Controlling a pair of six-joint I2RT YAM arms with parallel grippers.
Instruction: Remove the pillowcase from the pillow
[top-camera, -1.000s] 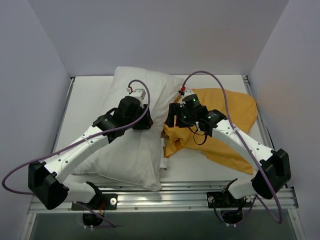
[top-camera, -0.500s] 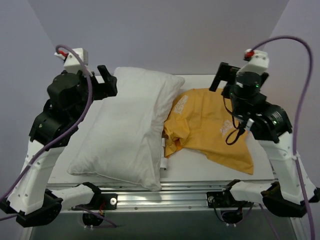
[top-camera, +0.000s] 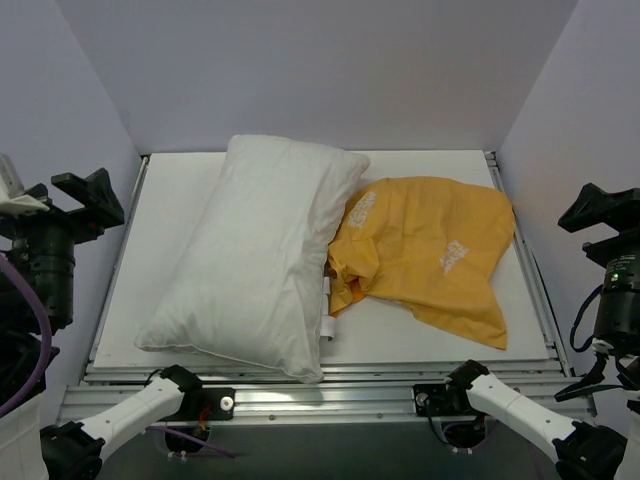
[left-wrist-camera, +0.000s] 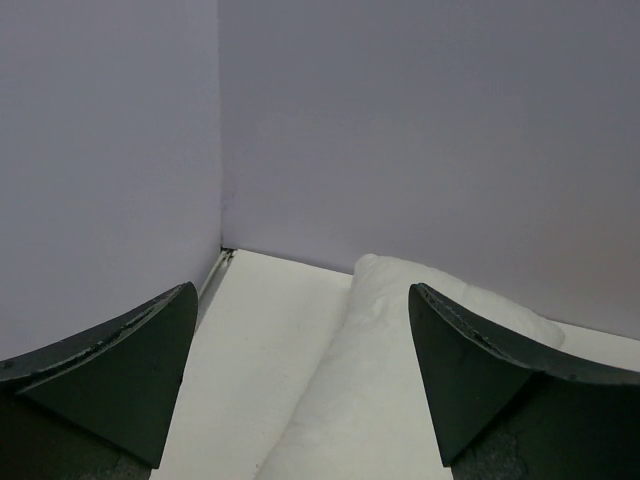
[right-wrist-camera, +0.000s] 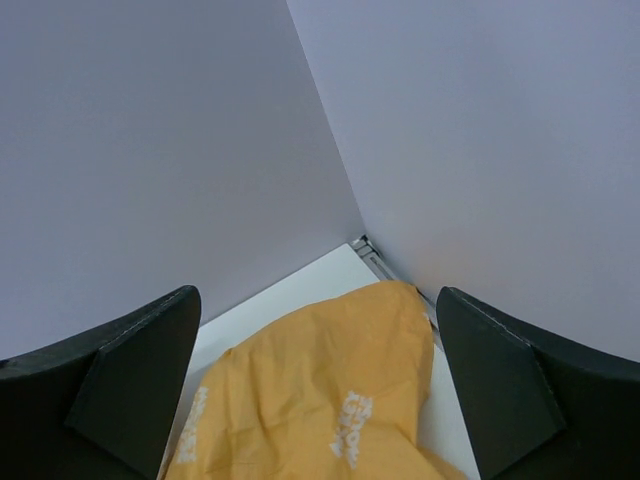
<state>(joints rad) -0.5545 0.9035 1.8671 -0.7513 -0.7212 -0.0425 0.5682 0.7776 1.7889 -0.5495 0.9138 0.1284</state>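
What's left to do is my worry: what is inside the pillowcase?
The pillowcase lies flat and limp, so it looks empty, but its inside is covered by its own fabric. The pillow lies wholly outside it, touching one edge.

There is one white pillow (top-camera: 262, 260) and one orange pillowcase (top-camera: 430, 250) — just one of each. The pillowcase has two bits of white writing on it. There is one white table (top-camera: 175, 200). There are two grippers — the left gripper (left-wrist-camera: 301, 290) and the right gripper (right-wrist-camera: 318, 292). Each one has two dark fingers (left-wrist-camera: 120, 370), so four in all.
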